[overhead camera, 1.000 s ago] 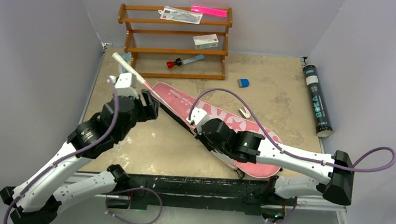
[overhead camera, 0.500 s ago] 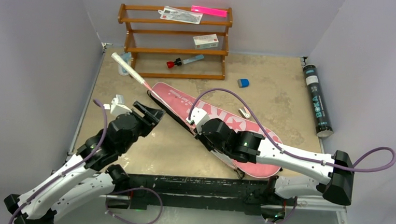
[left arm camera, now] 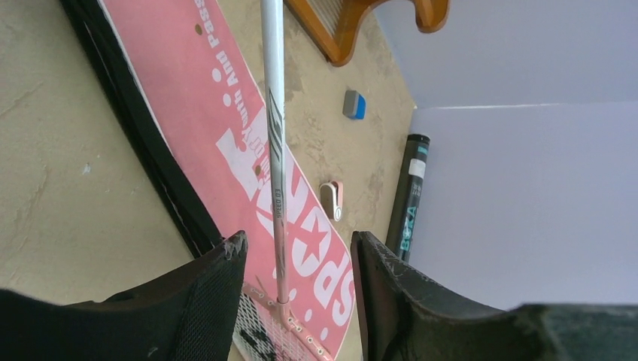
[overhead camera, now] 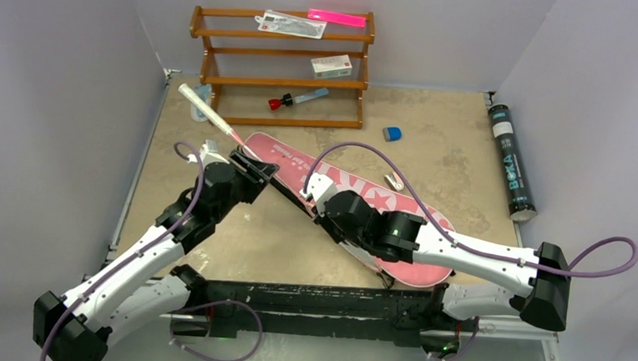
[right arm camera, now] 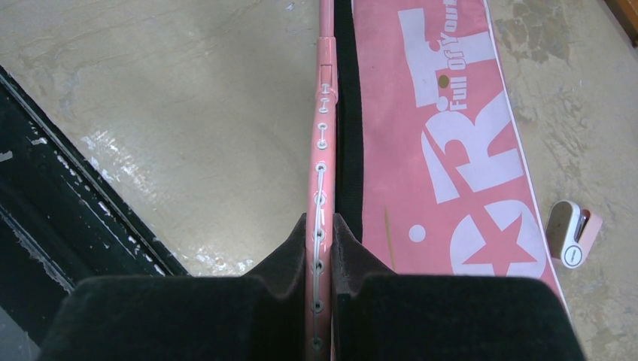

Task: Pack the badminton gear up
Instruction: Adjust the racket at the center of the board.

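A pink-framed racket lies slanted along the near edge of the long pink SPORT bag [overhead camera: 413,228], its white handle [overhead camera: 199,104] pointing to the back left. My left gripper [overhead camera: 258,170] straddles the thin racket shaft [left arm camera: 272,113] near the bag's upper end. In the left wrist view my left gripper [left arm camera: 297,252] is open, with a gap on each side of the shaft. My right gripper [overhead camera: 310,198] is shut on the racket's pink frame [right arm camera: 320,173] beside the bag [right arm camera: 451,150]. The black BOKA tube [overhead camera: 511,163] lies at the right wall and also shows in the left wrist view [left arm camera: 410,195].
A brown wooden rack [overhead camera: 281,61] stands at the back with small items on its shelves. A small blue object [overhead camera: 392,134] and a small white and pink clip-like object [overhead camera: 394,182] lie beyond the bag. The table's black front edge [right arm camera: 68,188] runs close by.
My left arm pulled back from the racket's handle end, then swung right to the shaft at the bag's top, its jaws narrowing. The right arm and racket held still.
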Available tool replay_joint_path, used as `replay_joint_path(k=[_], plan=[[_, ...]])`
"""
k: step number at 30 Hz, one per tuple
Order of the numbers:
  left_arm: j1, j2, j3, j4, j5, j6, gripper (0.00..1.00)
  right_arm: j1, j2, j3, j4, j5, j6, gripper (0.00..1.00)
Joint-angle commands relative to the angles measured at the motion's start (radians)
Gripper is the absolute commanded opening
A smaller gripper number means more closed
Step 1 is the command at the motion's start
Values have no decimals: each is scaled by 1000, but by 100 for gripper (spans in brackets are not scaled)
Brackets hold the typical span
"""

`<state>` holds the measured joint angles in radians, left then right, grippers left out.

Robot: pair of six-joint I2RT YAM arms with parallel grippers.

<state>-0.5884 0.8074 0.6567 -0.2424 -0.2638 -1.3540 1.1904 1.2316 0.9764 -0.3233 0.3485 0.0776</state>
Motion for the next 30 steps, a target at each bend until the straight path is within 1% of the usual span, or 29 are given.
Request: replay_joint_path(k=[1,4,5,9,10,13,14,15,16,17,18,19,20,21,22,24,28,30], plan=[[17,36,-22,107,99,-20,50,4,-16,45,70,7,-8,0],[20,84,-42,144,129,-31,50,4,-8,47,70,6,-10,0],[21,95,-52,165,136,-34,49,4,-4,48,70,6,-11,0],[31,122,-72,219,157,-40,30,4,-1,48,70,8,-13,0],[30,131,-72,221,158,-42,27,4,-1,48,70,6,-13,0],[31,157,-81,227,174,-47,26,4,-2,47,74,0,-17,0],[32,162,-86,256,181,-49,25,4,0,47,76,-3,-18,0],[32,166,-93,273,184,-48,22,4,2,47,79,-7,-21,0],[33,164,-97,280,182,-43,15,4,3,48,80,-13,-21,0],[35,162,-99,284,177,-29,4,4,4,49,82,-27,-21,1],[36,155,-102,295,173,3,0,4,6,52,81,-51,-21,9],[38,148,-108,316,167,46,0,4,9,61,72,-84,-20,26],[37,138,-117,331,163,73,0,4,13,78,56,-109,-10,42],[39,125,-127,325,151,86,0,5,15,95,35,-130,7,50],[41,113,-135,313,139,97,0,4,13,111,14,-145,22,54],[41,80,-163,287,121,113,0,3,0,136,-21,-202,43,57],[47,-29,-276,302,126,104,0,2,-43,172,-38,-284,48,70],[52,-81,-310,306,145,104,0,2,-56,195,-60,-291,59,71]])
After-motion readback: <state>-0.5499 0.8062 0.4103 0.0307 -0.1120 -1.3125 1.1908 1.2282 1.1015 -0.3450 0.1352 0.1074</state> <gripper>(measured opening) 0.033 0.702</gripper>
